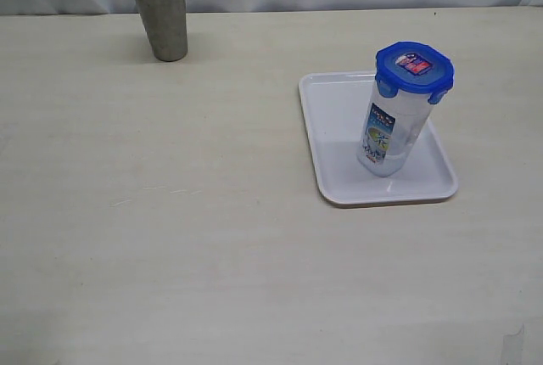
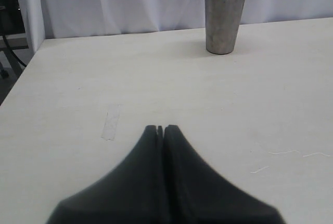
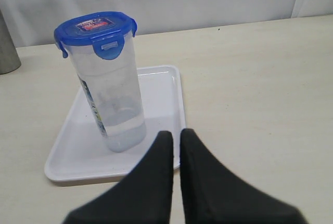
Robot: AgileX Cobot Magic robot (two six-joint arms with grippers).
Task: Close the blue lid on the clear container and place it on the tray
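Two pincers noted, both mine. Left pincer (image 2: 159,128): jaws pressed together, nothing between them, hovering over the bare table (image 1: 170,212) with the steel cup (image 1: 159,10) ahead of it. Right pincer (image 3: 177,133): jaws drawn together to a thin slit, gripping nothing, poised at the near edge of the tray (image 1: 331,127).

The clear container (image 1: 386,131) stood upright on the tray, about mid-tray, apart from both pincers. The blue lid (image 1: 414,68) sat square on its mouth; the flaps I could see were folded down against the rim. The tray lay flat on the table, right of centre. The steel cup stood at the far left, well apart from the tray.

Markings: a small red-and-blue sticker (image 1: 414,64) on top of the lid, its writing too small to read. A printed label (image 1: 379,131) ran down the container's side in blue, white and yellow-green; I could make out no words or brand.
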